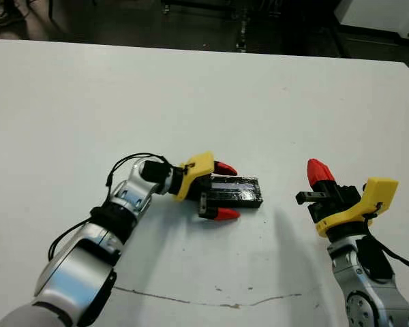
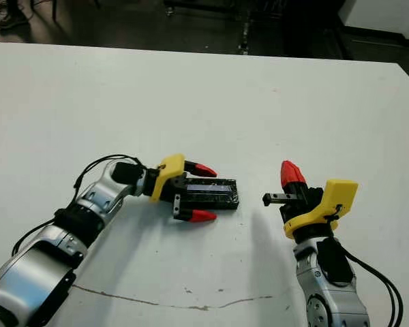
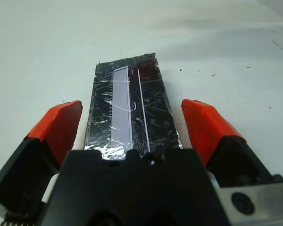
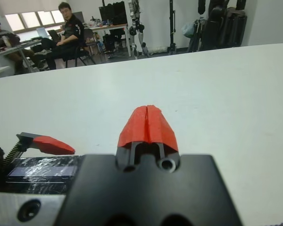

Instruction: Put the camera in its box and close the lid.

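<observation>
While both arms rest low over the white table (image 1: 191, 88), the scene reads, nearest first:

Table mark: a thin dark crack-like line (image 1: 191, 300) runs across the near edge, between the two arms.

Right gripper (image 4: 147, 123): at about 4 o'clock from table centre, well apart from the box; its two red fingertips are pressed together with nothing between them, pointing toward 12 o'clock.

Left gripper (image 1: 221, 191): at about 7 o'clock from centre, pointing toward 3 o'clock; its red fingertips (image 3: 205, 122) are spread wide, one on each long side of the box, with a gap showing on both sides, so nothing is clamped.

Box (image 1: 237, 190): closed and black with a pale shiny strip along its face, lying between the left fingers, its near end just under the gripper's black body.

Camera: cannot be made out; the box is closed.

Obstruction: bare table lies between the right gripper and the box.

Far side: a seated person (image 4: 68, 28), desks and dark equipment stands (image 4: 172, 23) beyond the table.
</observation>
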Controlling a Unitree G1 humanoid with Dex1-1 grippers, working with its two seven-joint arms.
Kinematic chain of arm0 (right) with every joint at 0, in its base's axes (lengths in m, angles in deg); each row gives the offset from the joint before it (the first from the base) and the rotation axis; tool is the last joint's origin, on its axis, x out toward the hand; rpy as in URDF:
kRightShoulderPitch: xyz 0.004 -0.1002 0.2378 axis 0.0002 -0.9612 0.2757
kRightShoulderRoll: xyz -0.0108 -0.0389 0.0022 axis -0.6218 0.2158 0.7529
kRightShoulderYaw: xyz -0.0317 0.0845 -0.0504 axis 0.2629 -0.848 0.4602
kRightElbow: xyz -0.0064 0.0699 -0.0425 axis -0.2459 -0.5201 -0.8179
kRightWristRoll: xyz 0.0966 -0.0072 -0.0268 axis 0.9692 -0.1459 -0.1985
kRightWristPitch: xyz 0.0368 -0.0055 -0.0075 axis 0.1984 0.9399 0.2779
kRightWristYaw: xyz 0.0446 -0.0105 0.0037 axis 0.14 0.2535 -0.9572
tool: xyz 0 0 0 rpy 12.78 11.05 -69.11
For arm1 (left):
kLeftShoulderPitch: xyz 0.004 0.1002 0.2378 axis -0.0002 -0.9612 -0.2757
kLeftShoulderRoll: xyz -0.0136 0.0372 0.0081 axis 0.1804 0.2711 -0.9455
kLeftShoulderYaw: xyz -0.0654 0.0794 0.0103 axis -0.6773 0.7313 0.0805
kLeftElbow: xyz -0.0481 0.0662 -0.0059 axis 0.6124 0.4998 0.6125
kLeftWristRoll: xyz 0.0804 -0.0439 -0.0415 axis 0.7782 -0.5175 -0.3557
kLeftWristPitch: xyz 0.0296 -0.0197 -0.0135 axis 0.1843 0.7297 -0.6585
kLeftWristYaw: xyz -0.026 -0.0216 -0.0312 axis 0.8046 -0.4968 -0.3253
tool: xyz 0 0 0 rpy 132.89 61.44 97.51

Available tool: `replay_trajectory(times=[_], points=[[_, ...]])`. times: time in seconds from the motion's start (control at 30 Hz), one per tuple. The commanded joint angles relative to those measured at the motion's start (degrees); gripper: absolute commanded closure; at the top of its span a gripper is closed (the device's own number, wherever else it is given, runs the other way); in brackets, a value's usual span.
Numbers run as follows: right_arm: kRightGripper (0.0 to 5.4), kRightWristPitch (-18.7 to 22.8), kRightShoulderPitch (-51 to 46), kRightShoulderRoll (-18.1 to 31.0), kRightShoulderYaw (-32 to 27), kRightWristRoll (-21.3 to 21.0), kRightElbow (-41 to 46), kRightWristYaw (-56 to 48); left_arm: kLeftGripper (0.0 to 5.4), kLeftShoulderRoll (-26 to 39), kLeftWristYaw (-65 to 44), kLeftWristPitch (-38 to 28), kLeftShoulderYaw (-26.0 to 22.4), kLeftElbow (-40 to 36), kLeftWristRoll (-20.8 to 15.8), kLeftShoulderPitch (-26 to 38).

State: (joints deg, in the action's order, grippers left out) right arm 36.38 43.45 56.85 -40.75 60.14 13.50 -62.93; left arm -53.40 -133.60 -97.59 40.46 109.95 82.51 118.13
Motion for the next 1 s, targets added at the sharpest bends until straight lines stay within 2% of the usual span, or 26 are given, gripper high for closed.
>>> replay_trajectory(times=[0.03, 0.3, 0.43, 0.57, 0.67, 0.77, 0.87, 0.93, 1.0], points=[[5.40, 0.8, -0.4, 0.6, -0.2, 0.0, 0.1, 0.2, 0.02, 9.1, -0.2, 0.3, -1.3, 0.2, 3.1, -4.8], [5.40, 0.7, -0.3, 0.3, -0.1, 0.1, -0.3, 0.2, 0.02, 22.5, -0.7, 2.0, -8.2, -4.0, 0.4, -7.5], [5.40, 0.8, -0.3, 0.2, -0.1, -0.1, -0.2, 0.6, 0.02, 26.9, -1.5, 2.8, -11.3, -4.8, -1.2, -8.5], [5.40, 0.7, -0.3, 0.0, 0.1, -0.1, -0.2, 0.7, 0.02, 29.9, -0.8, 3.9, -12.9, -5.9, -1.3, -9.2], [5.40, 0.4, -0.3, 0.1, 0.1, -0.1, -0.4, 0.5, 0.02, 31.5, -0.4, 6.9, -14.3, -8.8, -2.3, -9.6], [5.40, -0.1, -0.3, 0.2, 0.1, -0.2, -0.6, 0.2, 0.02, 31.9, 1.6, 12.5, -17.1, -14.1, -4.6, -10.4], [5.40, 0.0, -0.4, 0.2, 0.1, -0.3, -0.6, 0.2, 0.02, 29.3, 9.6, 21.5, -23.2, -24.2, -9.5, -13.0], [5.40, 0.2, -0.3, 0.2, 0.1, -0.2, -0.6, 0.3, 0.11, 24.8, 16.7, 24.5, -27.3, -31.8, -13.5, -15.6], [5.40, 0.0, -0.2, 0.1, 0.0, -0.1, -0.8, 0.1, 0.28, 19.2, 24.0, 27.2, -29.3, -39.3, -17.0, -18.1]])
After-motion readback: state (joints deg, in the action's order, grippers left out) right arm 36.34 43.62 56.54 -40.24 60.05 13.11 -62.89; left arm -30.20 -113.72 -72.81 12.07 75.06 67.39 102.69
